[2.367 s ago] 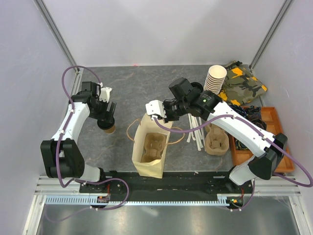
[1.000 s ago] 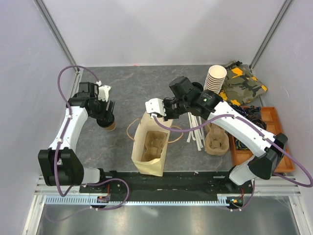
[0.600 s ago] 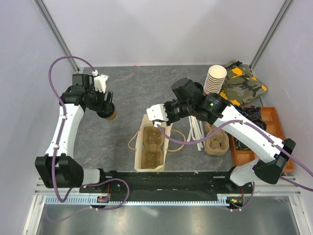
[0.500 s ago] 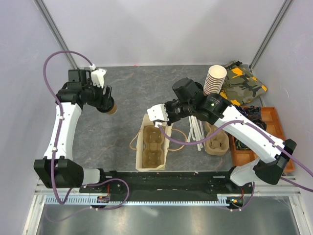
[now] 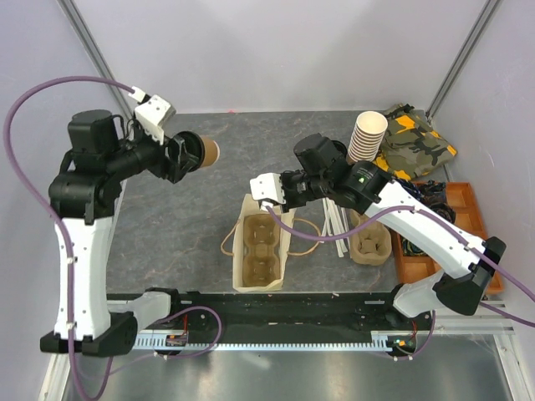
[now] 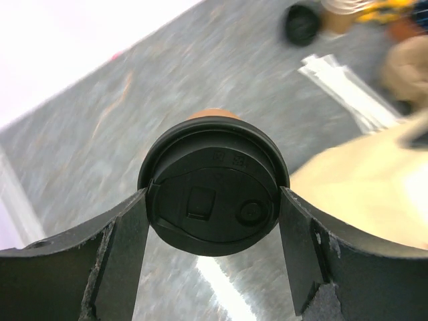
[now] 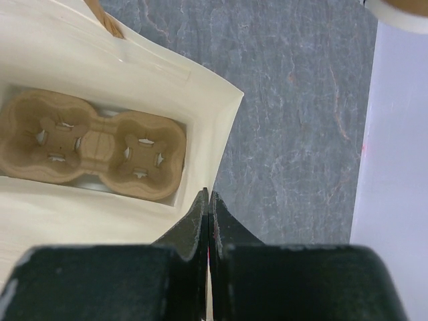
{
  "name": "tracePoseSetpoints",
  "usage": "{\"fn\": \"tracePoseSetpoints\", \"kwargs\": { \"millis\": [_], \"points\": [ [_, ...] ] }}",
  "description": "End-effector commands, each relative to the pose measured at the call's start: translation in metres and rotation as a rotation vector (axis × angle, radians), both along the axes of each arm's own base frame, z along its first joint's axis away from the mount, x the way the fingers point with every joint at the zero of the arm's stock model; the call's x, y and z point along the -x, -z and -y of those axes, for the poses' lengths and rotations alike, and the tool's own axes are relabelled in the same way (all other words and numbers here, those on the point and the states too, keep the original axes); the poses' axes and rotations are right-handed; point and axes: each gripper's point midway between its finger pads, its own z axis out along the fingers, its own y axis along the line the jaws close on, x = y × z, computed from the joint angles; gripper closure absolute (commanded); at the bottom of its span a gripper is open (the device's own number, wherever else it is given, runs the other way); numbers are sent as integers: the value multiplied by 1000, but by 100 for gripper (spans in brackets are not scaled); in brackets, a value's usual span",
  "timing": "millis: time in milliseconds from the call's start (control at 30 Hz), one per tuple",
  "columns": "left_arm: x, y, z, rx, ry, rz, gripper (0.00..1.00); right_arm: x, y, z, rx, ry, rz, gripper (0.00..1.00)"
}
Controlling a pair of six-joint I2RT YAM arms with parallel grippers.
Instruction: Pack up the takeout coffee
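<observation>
Your left fingers point(image 6: 120, 251), gripping the takeout coffee point(image 6: 212, 185), have lifted it off the table point(image 5: 251, 142); right fingers point(image 7: 195, 224) pinch the bag point(image 7: 80, 227) open, ready.

Robot test cell, laboratory type. We record white panel walls point(image 5: 276, 50) on three sides, with aluminium struts point(image 5: 92, 50) running in from the upper left and upper right. The tabletop point(image 5: 251, 150) is grey and stone-patterned. We count a left arm point(image 5: 79, 242) and a right arm point(image 5: 418, 221) on a black base rail point(image 5: 276, 302) along the bottom, trailing purple cables point(image 5: 50, 88). At the right we list a stack of paper cups point(image 5: 368, 135) and an orange tray point(image 5: 462, 199).
</observation>
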Motion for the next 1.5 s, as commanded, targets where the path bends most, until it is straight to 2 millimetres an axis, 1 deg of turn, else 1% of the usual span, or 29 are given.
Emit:
{"fn": "tracePoseSetpoints", "kwargs": {
  "millis": [0, 67, 100, 167, 200, 233, 267, 300, 367, 400, 467, 500, 700, 800, 900, 967, 1067, 1200, 1300, 1333, 1467],
  "points": [
    [66, -46, 35, 35, 265, 177, 49, -4, -5, -4, -43, 38, -10, 100],
    [80, -50, 38, 28, 301, 208, 49, -5, -6, -5, -54, 50, -23, 100],
    [93, -53, 39, 29, 325, 228, 49, -5, -6, -5, -58, 51, -26, 100],
    [105, -53, 40, 18, 353, 237, 49, -6, -1, -4, -52, 59, -38, 100],
    [116, -55, 42, 23, 379, 239, 49, -8, -1, -5, -57, 60, -32, 100],
    [123, -58, 43, 24, 394, 247, 50, -8, 0, -5, -58, 61, -29, 100],
    [128, -61, 44, 23, 405, 259, 50, -9, -1, -4, -64, 68, -27, 100],
    [138, -67, 46, 30, 426, 271, 50, -11, -3, -6, -76, 72, -22, 100],
    [148, -74, 48, 33, 451, 288, 51, -13, -2, -7, -80, 78, -28, 100],
    [157, -79, 50, 43, 473, 294, 51, -14, -2, -7, -85, 82, -29, 100],
    [165, -83, 52, 47, 501, 300, 52, -15, 2, -7, -81, 85, -31, 100],
    [173, -85, 54, 53, 528, 308, 52, -16, 2, -9, -90, 88, -30, 100],
    [195, -78, 60, 64, 609, 293, 56, -20, 4, -14, -98, 92, -36, 100],
    [201, -77, 62, 69, 637, 288, 57, -22, 6, -17, -95, 88, -37, 100],
    [200, -71, 63, 68, 655, 272, 59, -25, 6, -19, -93, 94, -44, 100],
    [193, -66, 63, 59, 659, 261, 60, -26, 5, -21, -95, 97, -43, 100],
    [184, -63, 62, 30, 660, 279, 61, -28, 6, -20, -87, 108, -42, 100],
    [184, -59, 62, -1, 686, 316, 60, -28, 8, -19, -84, 113, -50, 100],
    [170, -52, 61, -11, 668, 284, 61, -28, 10, -22, -90, 121, -79, 100],
    [162, -50, 61, -11, 660, 266, 62, -28, 10, -23, -91, 124, -84, 100],
    [146, -52, 62, 8, 632, 251, 63, -27, 11, -26, -102, 143, -127, 100]
  ]
}}
